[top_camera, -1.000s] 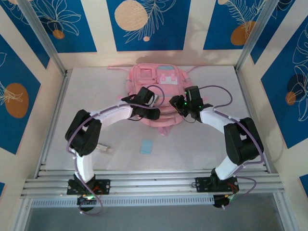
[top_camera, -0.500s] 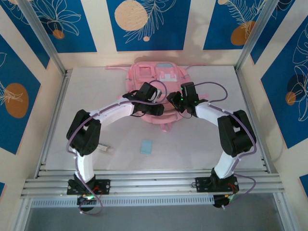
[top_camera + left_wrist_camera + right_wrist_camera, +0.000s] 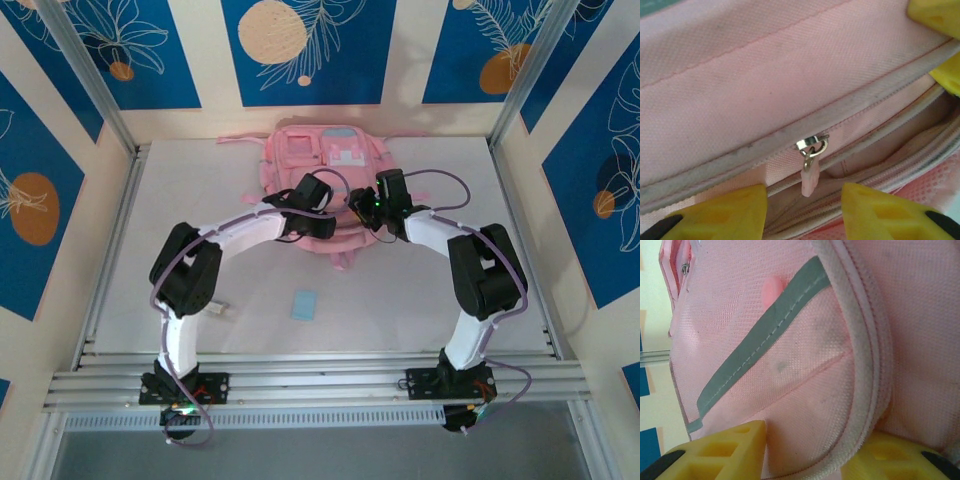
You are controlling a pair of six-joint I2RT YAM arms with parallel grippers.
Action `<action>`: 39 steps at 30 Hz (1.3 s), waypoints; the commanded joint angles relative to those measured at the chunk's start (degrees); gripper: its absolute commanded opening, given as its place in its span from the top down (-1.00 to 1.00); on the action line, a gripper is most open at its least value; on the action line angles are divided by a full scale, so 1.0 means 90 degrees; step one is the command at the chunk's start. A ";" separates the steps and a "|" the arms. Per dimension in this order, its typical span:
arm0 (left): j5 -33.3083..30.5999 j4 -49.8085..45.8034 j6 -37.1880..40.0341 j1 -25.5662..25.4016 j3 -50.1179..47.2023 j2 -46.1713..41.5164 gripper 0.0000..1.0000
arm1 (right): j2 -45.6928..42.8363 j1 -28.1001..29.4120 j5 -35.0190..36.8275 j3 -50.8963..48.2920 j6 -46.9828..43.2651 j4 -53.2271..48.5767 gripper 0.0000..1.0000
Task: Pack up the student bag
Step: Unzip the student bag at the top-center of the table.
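Peering in, I see left gripper (image 3: 804,197) spread astride the zip pull (image 3: 810,176) on the bag (image 3: 318,160); right gripper (image 3: 807,442) straddles its rim (image 3: 866,340), whether pinching I can't tell.

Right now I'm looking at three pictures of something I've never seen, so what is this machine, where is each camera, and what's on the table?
These are two robot arms bolted at the near edge of the table, each ending in two-finger jaws. The wide picture comes from a fixed camera above and behind them: the left arm and right arm both reach to a pink student bag at the back of the table. A light-blue flat item lies nearer the bases. The close-ups come from wrist cameras; the yellow fingertips along the bottom belong to the jaws. The left view shows the bag's zipper pull; the right view shows bag fabric between its fingertips. Whether either grips, I cannot tell.
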 commanded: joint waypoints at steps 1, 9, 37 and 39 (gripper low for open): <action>-0.0232 0.1049 -0.0135 -0.0054 -0.0163 0.0095 0.22 | 0.0246 0.0023 -0.0245 -0.0091 0.0136 -0.0006 0.19; -0.0053 0.1977 -0.0231 -0.0063 -0.0535 0.0096 0.53 | 0.0364 0.0013 -0.0314 -0.0194 0.0267 0.0117 0.30; 0.1369 -0.1662 0.2156 0.0387 0.0072 -0.0880 1.00 | -0.0620 -0.0251 -0.0558 -0.0286 -0.0424 -0.0793 0.00; 0.1585 -0.1633 0.2018 0.0191 0.0187 -0.0951 1.00 | -0.0878 -0.0144 -0.0689 -0.0426 -0.0372 -0.0819 -0.13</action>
